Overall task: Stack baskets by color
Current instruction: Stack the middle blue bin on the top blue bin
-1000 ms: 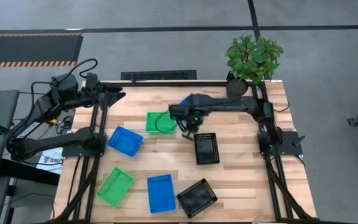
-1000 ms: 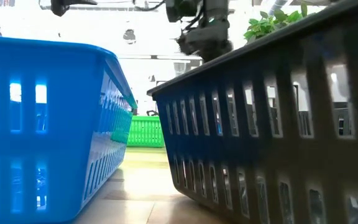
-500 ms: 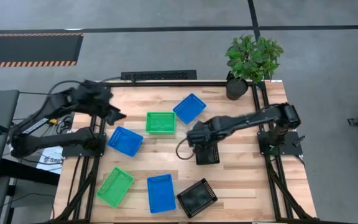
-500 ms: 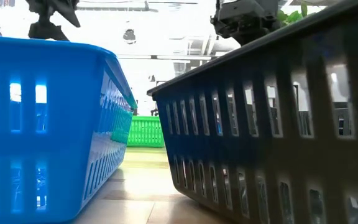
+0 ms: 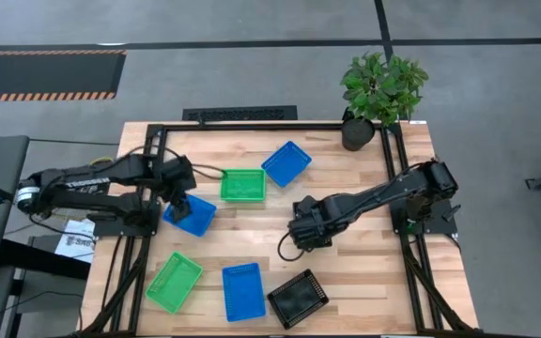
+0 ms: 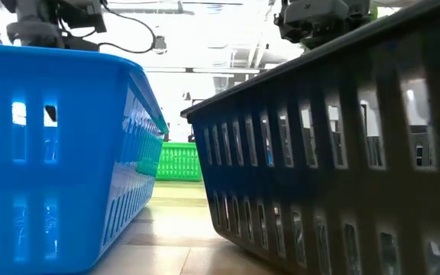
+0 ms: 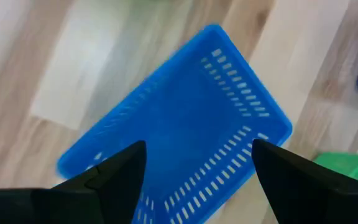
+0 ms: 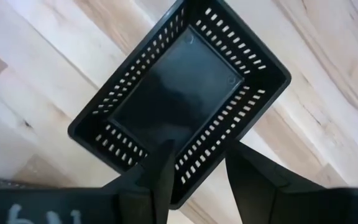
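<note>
My left gripper (image 5: 180, 203) points down, open, over the far left part of a blue basket (image 5: 193, 216); in the left wrist view its fingers (image 7: 197, 149) stand apart above this basket (image 7: 185, 124). My right gripper (image 5: 305, 235) hangs open over a black basket (image 8: 179, 87) at mid table, mostly hidden under it from above. One finger (image 8: 164, 163) is over the basket's inside and the other (image 8: 236, 163) outside its long wall (image 8: 219, 146). All the baskets rest on their bottoms on the table.
More baskets lie around: green (image 5: 242, 185) and blue (image 5: 285, 163) at the far middle; green (image 5: 174, 282), blue (image 5: 243, 291) and black (image 5: 298, 298) along the near edge. A potted plant (image 5: 381, 86) stands at the far right corner. Bare wood (image 5: 364, 272) lies at near right.
My left gripper has swung from the far left corner toward the near edge and down, tipping to point down over the blue basket. My right gripper has moved from the far middle toward the near right and rolled, ending over the black basket. No basket has moved.
</note>
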`<action>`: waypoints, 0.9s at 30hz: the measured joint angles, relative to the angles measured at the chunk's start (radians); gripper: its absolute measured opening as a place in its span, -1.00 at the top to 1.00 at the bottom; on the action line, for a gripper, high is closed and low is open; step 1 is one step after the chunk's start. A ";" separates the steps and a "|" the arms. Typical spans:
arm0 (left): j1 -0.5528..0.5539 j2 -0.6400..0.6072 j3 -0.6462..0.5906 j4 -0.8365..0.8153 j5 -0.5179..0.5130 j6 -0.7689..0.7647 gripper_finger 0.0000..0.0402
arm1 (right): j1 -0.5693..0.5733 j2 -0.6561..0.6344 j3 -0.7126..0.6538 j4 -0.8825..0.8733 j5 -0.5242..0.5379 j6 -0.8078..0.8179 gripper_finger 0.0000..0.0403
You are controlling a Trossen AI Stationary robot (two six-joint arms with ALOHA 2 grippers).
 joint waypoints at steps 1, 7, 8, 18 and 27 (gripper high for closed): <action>-0.014 0.010 -0.015 0.018 0.000 0.009 -0.39 | 0.000 0.000 0.000 0.000 0.001 0.000 0.19; -0.066 0.100 -0.015 0.106 -0.122 0.006 -0.39 | -0.002 0.000 0.000 -0.001 0.015 -0.016 0.20; -0.072 0.120 0.002 0.110 -0.149 -0.020 -0.39 | -0.002 0.000 0.000 -0.001 0.015 -0.025 0.20; -0.083 0.344 0.052 0.184 -0.203 -0.076 -0.39 | -0.002 0.000 0.000 -0.010 0.018 -0.069 0.21; -0.087 0.526 0.052 0.160 -0.166 -0.143 -0.39 | 0.026 0.001 0.000 -0.035 0.018 -0.095 0.21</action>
